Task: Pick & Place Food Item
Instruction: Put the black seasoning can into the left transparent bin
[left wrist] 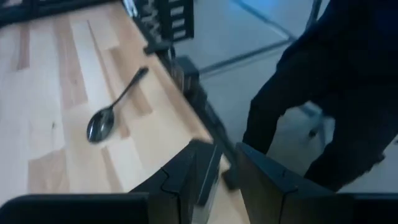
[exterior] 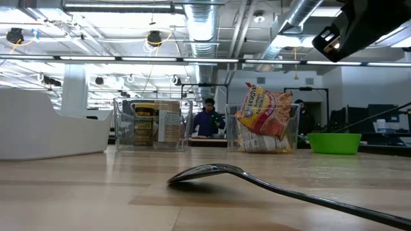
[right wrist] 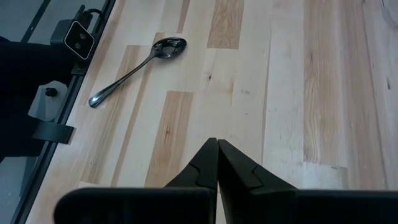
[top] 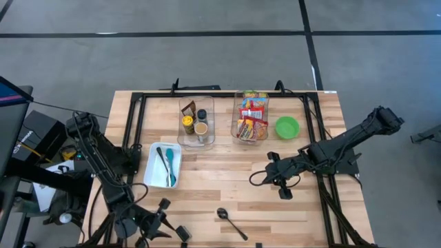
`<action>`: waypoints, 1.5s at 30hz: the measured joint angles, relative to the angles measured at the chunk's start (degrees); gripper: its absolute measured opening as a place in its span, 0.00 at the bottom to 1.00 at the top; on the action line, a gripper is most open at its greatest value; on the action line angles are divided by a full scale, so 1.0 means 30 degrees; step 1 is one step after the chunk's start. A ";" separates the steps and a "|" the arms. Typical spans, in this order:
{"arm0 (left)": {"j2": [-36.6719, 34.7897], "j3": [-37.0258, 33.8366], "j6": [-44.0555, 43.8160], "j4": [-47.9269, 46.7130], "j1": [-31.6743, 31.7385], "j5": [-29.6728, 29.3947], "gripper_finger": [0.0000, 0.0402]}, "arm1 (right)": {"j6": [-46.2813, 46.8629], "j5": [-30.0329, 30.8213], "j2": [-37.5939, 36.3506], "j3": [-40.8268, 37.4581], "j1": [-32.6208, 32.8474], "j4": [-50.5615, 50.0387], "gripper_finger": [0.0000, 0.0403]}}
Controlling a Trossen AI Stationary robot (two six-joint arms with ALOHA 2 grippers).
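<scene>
Snack packets (top: 251, 117) stand in a clear bin at the far middle of the table, and also show in the low view (exterior: 264, 122). My left gripper (top: 173, 231) hovers at the near-left edge, mostly shut, with nothing between its fingers (left wrist: 227, 171). My right gripper (top: 284, 191) hangs shut over bare wood right of the middle (right wrist: 216, 143) and holds nothing. A metal spoon (top: 231, 222) lies flat on the table near the front edge, between the two grippers.
A second clear bin (top: 195, 120) with jars stands left of the packet bin. A green bowl (top: 287, 127) sits to its right. A white tray (top: 153, 172) with utensils lies at the left. A person in dark clothes (left wrist: 336, 93) stands beyond the near edge.
</scene>
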 joint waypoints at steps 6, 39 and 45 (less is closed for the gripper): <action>0.0000 0.0000 0.0005 0.1086 0.0000 -0.0003 0.26 | 0.0000 -0.0001 0.0000 0.0000 -0.0006 -0.0003 0.00; 0.0000 0.0000 0.2524 0.0606 0.2716 0.1526 0.26 | 0.0007 0.0048 0.0000 0.0000 0.0004 0.0332 0.00; 0.0000 0.0000 0.2581 0.0566 0.2710 0.3921 0.26 | 0.0007 -0.0003 0.0000 0.0000 0.0004 0.0365 0.00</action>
